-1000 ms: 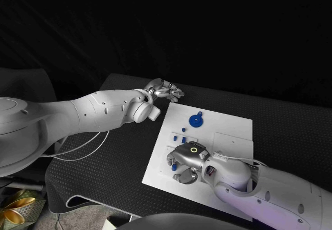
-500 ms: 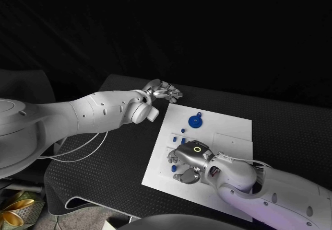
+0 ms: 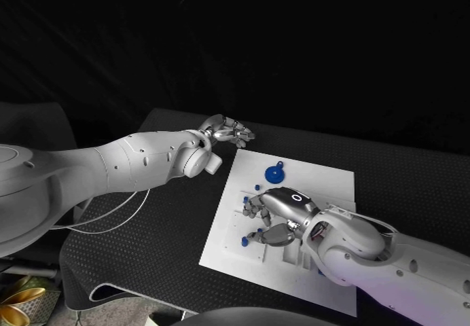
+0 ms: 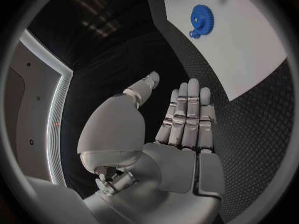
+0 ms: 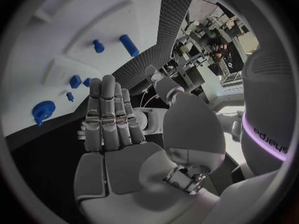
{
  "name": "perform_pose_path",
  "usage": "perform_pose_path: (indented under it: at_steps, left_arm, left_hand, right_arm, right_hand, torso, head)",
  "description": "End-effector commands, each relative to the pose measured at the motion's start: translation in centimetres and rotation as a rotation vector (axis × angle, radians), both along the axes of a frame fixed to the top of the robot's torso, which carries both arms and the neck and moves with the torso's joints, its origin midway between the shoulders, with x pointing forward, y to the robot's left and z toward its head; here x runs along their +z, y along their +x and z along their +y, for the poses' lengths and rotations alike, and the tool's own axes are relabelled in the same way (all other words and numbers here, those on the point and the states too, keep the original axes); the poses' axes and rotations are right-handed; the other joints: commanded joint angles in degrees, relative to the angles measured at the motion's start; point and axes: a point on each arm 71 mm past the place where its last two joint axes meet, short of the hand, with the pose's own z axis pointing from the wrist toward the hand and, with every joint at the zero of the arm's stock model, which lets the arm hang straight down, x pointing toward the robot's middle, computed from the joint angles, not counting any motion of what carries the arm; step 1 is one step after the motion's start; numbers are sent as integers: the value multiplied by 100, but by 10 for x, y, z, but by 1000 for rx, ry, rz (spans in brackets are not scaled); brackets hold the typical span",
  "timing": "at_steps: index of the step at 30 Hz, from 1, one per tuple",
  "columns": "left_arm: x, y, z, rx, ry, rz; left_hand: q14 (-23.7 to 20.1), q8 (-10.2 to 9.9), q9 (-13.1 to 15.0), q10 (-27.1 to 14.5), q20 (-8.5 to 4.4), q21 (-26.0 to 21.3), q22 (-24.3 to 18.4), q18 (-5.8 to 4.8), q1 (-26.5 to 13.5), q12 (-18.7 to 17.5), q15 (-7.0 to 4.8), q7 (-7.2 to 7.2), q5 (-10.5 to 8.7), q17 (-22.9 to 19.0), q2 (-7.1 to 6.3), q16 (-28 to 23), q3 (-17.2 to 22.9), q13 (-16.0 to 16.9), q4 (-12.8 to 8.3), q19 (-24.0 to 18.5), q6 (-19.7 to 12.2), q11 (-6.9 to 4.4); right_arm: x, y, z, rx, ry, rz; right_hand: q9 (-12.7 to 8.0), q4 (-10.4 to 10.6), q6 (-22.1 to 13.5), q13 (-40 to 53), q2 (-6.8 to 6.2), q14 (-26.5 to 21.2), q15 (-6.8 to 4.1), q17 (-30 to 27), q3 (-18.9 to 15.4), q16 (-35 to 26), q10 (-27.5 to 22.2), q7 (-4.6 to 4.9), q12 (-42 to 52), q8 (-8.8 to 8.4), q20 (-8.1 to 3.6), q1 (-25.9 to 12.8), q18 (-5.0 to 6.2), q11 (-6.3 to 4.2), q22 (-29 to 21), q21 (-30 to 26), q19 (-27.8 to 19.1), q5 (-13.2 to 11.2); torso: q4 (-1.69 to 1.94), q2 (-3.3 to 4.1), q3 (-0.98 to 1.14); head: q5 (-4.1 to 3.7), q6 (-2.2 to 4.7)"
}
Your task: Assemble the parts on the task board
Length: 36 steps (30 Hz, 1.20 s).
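Right hand (image 3: 275,214) hovers over the white board (image 3: 328,180) at frame centre, fingers bent and part open, holding nothing. The small blue parts (image 3: 247,200) lie just at its fingertips, nearer this hand. Left hand (image 3: 228,130), likewise empty and part open, hangs over the desk (image 3: 411,176), upper left of the blue gear (image 3: 275,174).

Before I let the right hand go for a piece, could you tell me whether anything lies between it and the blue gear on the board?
A small blue peg does. The right hand is part open over the task board, and the blue gear lies just beyond its fingers on bare white plate. The left hand hovers off the board's far corner, clear of that path.
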Motion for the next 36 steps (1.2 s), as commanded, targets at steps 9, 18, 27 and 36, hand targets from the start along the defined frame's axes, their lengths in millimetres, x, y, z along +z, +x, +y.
perform_pose_path:
  at_steps: [9,18,27,36]
  left_arm:
    - [1,0,-3,-30,-19,-8]
    - [0,2,-3,-22,-18,-4]
    - [-2,1,-2,-23,-26,-5]
    - [-4,-5,-2,-31,-37,-3]
  left_hand:
    - [25,-20,-11,8,23,-38,40,76,18,11,22,1,-1,26,-19,-52,-14,-14,25,35,-41,13]
    - [30,-12,-10,14,24,-43,49,75,-5,14,22,-3,-1,42,-18,-63,-23,-18,43,38,-32,11]
    - [30,-1,-8,15,24,-51,60,74,-32,16,23,-9,-1,61,-30,-81,-34,-24,66,36,-21,10]
    - [32,13,-4,20,24,-56,68,74,-42,18,23,-18,0,73,-24,-91,-35,-26,80,35,-2,8]
  right_arm:
    - [15,31,-60,-120,89,257]
    - [32,63,-134,-356,14,416]
    - [22,65,-174,-510,11,619]
    - [6,51,-197,-607,60,700]
  right_hand:
    - [32,36,154,66,221,599,-185,441,182,510,276,-82,163,101,-299,384,120,-176,162,705,637,32]
    - [303,267,281,1009,434,522,-481,829,-901,1066,871,-214,932,272,-472,-862,120,-528,145,1455,553,933]
    - [663,302,268,3377,619,516,-636,1180,-1029,1756,330,-312,2391,218,-622,-920,120,-655,139,2168,527,1295]
    - [678,233,386,4484,772,701,-765,1899,-1079,2983,454,-432,3513,123,-857,-916,120,-790,154,3074,714,1392]
  torso:
    - [-14,-7,6]
    - [-34,-21,1]
    - [-103,-46,53]
    - [-140,-57,49]
  head:
    - [-178,219]
    - [-539,376]
    - [-937,307]
    - [-1418,121]
